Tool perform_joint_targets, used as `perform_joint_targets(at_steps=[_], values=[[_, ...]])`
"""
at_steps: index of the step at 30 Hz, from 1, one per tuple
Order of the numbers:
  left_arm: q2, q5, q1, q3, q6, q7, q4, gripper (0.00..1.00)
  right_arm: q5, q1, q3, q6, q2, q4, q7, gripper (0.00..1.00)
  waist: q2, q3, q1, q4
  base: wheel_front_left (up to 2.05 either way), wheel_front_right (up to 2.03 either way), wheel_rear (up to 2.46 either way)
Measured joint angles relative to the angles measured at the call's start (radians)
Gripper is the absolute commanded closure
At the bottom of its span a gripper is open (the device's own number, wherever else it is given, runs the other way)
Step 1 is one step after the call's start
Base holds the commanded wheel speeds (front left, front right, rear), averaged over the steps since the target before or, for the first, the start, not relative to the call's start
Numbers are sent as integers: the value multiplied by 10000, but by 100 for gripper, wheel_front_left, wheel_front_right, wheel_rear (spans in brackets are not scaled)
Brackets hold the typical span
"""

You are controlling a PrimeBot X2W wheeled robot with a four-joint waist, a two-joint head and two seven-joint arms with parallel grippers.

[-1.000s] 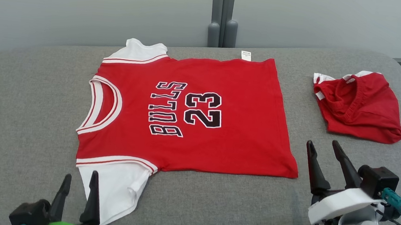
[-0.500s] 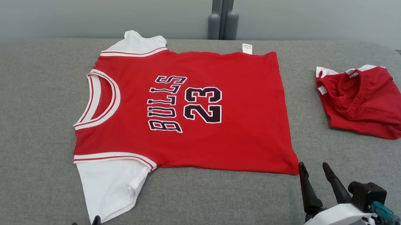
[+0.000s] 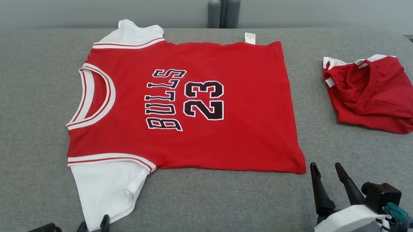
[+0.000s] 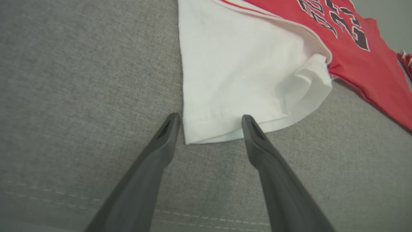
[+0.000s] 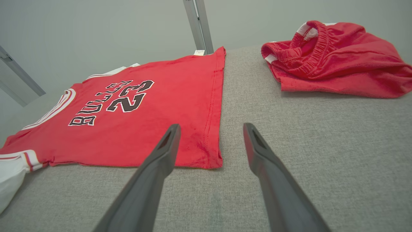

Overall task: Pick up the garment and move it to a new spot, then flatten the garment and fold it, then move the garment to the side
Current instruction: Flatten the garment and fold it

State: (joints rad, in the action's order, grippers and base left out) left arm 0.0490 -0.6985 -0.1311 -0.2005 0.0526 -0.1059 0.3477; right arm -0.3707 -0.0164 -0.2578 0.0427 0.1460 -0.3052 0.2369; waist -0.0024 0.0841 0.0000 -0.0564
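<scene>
Over the last second the left gripper [image 3: 94, 223] has sunk toward the near edge of the grey padded surface [image 3: 13, 120]. Its fingers stand apart and empty, astride the corner of the hem of the white sleeve [image 4: 244, 74]. The jersey [image 3: 200, 104] has not stirred, and its drift in the head view is the camera's doing. It lies flat, print up, across the middle of the surface with its collar toward the left edge. The right gripper [image 3: 325, 165], fingers likewise spread and holding nothing, has drawn back to sit just beside the jersey's near right corner. The red shorts [image 3: 375, 98] lie bunched toward the far right corner. By the look of it, flattening is finished and both arms are lining up for the first fold.
</scene>
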Motion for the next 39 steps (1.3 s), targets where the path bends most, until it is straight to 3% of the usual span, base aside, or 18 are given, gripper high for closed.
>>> perform_joint_targets(at_steps=[1,4,5,6,7,8,20,30,34,37,39], values=[[0,-69,35,-6,0,-2,35,7,0,-2,8,2,10,-21,0,0,0,7,0,-1,0,0,0],[2,-178,97,-27,2,-4,155,51,0,-18,21,8,31,-75,2,0,0,30,0,5,0,0,0],[2,-196,114,-38,2,-6,211,57,0,-27,23,10,31,-100,2,0,0,37,0,10,0,0,0],[4,-199,138,-42,2,-17,255,69,0,-35,23,12,27,-132,2,0,0,45,0,17,0,0,0],[4,-201,163,-42,2,-25,267,90,-8,-41,27,13,19,-178,2,0,0,53,0,25,0,0,0],[4,-213,202,-50,2,-65,270,100,-46,-44,38,44,2,-240,4,0,0,62,0,35,0,0,0],[-17,-380,842,-42,-178,-1012,-669,100,-1235,-334,476,280,-520,-1244,-21,0,0,306,0,428,0,0,0],[-21,-378,1022,-280,-276,-1154,-1348,100,-1755,-854,639,368,-535,-2332,-408,0,0,504,1,1013,0,0,0],[-19,-378,1047,-297,-276,-1164,-1421,100,-1776,-1098,629,408,-537,-2706,-508,23,0,585,0,1228,0,0,0],[-19,-378,1047,-278,-272,-1250,-1486,100,-1822,-1269,585,449,-537,-2995,-631,47,0,637,0,1323,0,0,0],[-19,-378,1047,-280,-272,-1250,-1559,100,-1833,-1350,581,451,-537,-3143,-631,52,0,649,0,1346,0,0,0]])
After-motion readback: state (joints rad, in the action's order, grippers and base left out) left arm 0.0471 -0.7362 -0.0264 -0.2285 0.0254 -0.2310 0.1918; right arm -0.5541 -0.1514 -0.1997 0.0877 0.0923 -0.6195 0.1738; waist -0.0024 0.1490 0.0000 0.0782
